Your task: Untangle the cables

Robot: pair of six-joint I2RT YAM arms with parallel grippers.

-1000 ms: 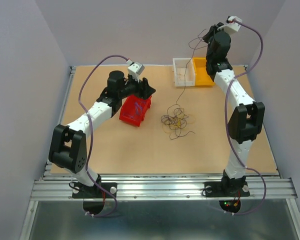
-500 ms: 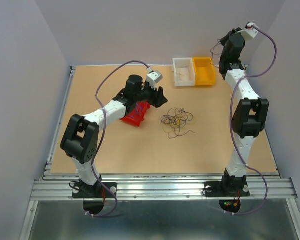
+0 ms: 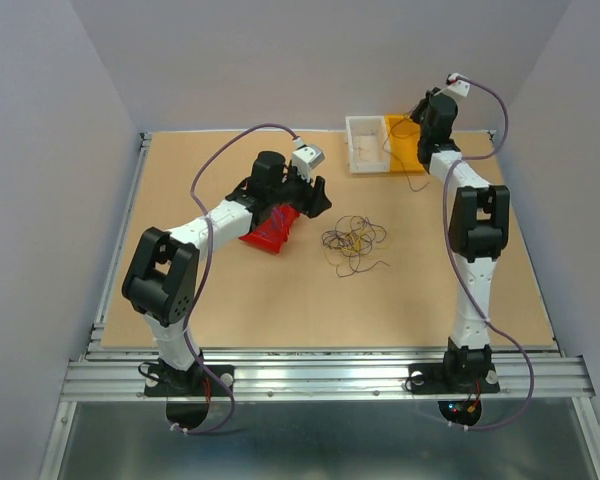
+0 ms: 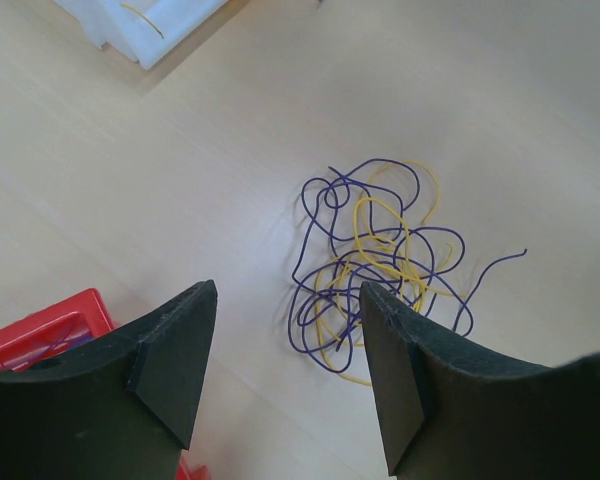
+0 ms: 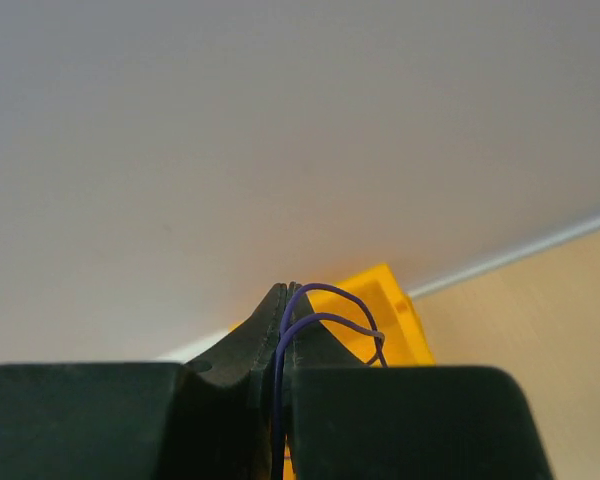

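A loose clump of thin purple and yellow cables (image 3: pixel 353 240) lies on the table's middle; it also shows in the left wrist view (image 4: pixel 380 265). My left gripper (image 3: pixel 318 196) is open and empty, hovering just left of the clump, above the red bin (image 3: pixel 270 225). My right gripper (image 3: pixel 418 108) is shut on a purple cable (image 5: pixel 325 310), held over the yellow bin (image 3: pixel 408 145) at the back. The held cable hangs down in front of the bin (image 3: pixel 412 170).
A white bin (image 3: pixel 368 145) with a yellow wire piece in it stands left of the yellow bin, also seen in the left wrist view (image 4: pixel 140 25). The red bin's corner (image 4: pixel 40 330) shows by my left finger. Grey walls enclose the table.
My right gripper has pulled the purple cable free of the clump, swung up to the right, then come down over the yellow bin. My left arm moved right toward the clump.
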